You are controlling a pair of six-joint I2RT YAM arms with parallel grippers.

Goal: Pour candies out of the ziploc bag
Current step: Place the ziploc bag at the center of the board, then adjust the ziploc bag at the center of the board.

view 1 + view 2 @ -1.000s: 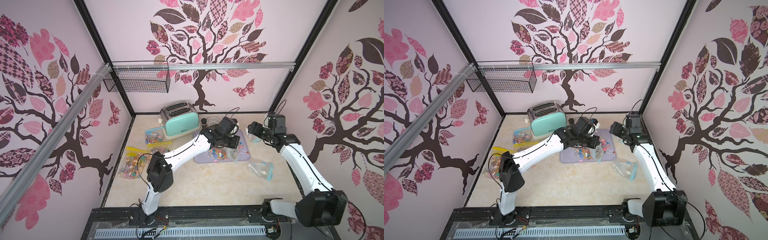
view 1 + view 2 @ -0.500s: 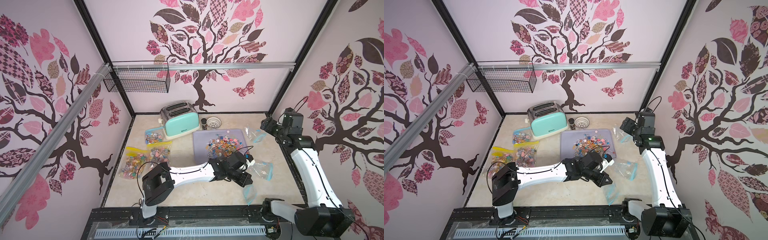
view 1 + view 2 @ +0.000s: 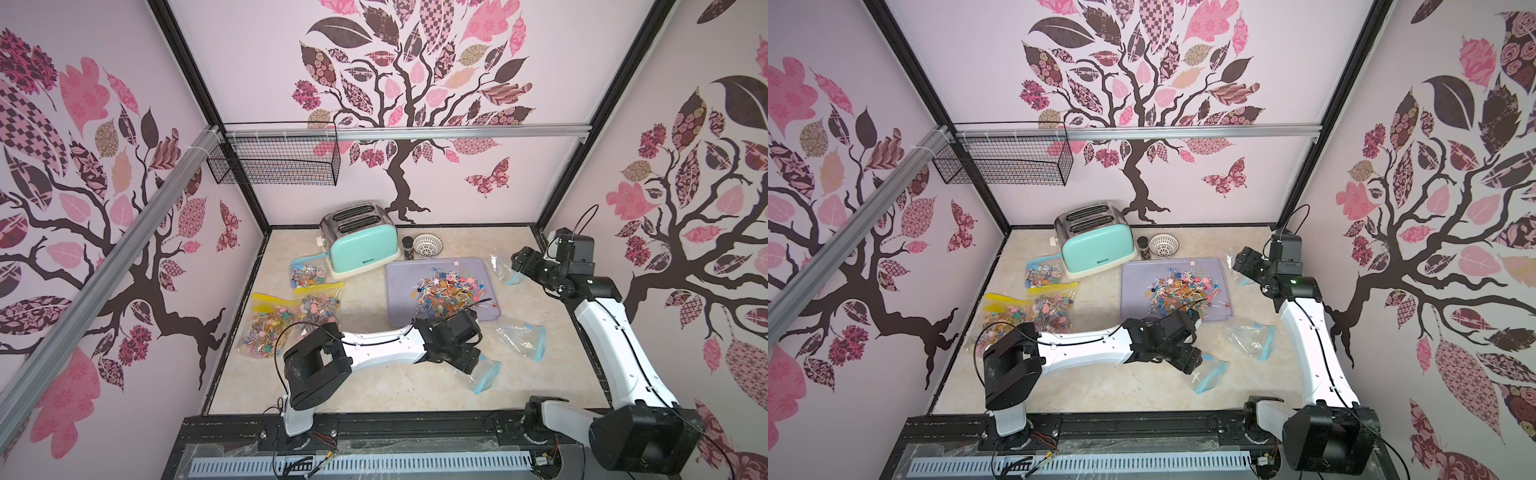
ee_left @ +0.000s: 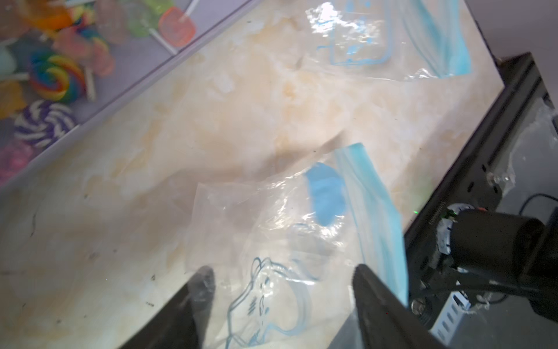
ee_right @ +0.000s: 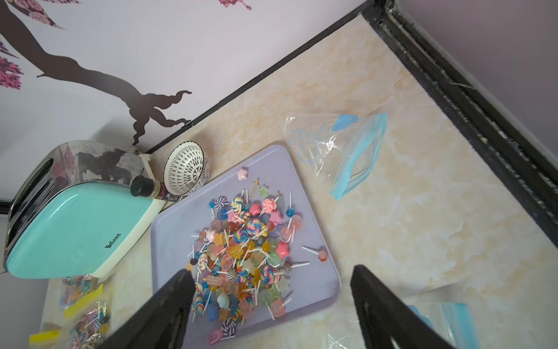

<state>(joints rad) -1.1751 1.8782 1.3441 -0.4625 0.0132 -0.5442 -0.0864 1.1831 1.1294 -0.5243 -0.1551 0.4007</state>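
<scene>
**A:** What has changed in the last second?

**B:** The left gripper (image 3: 471, 365) was shut on the ziploc bag (image 4: 271, 217) over the lavender tray (image 3: 397, 291), just right of centre in both top views. The arm has since swung down to the lower middle of the frame and the jaws have come apart. In the left wrist view its black fingers (image 4: 193, 302) stand wide. The bag lies crumpled on the marble tabletop between and ahead of them.

**A:** Is it still touching the bag?

**B:** I can't tell. Plastic overlaps one fingertip in that view, but nothing is clamped.

**A:** Where are the candies?

**B:** The candies (image 5: 241, 250) are heaped in the middle of the tray, lollipop sticks pointing every way. The dropped bag looks clear and empty.

**A:** And the right gripper?

**B:** The right gripper (image 5: 271, 281) has its jaws apart and holds nothing. It is still right of centre in the top views, near another empty bag (image 3: 503, 268).

**A:** What does that mean for the task?

**B:** I'd judge this bag finished: poured out and let go, not far from a third empty bag (image 3: 519, 338). Filled bags (image 3: 318, 305) wait at centre left, beside the mint toaster (image 3: 359, 247). If those are to be emptied too, one of them is probably next.
</scene>
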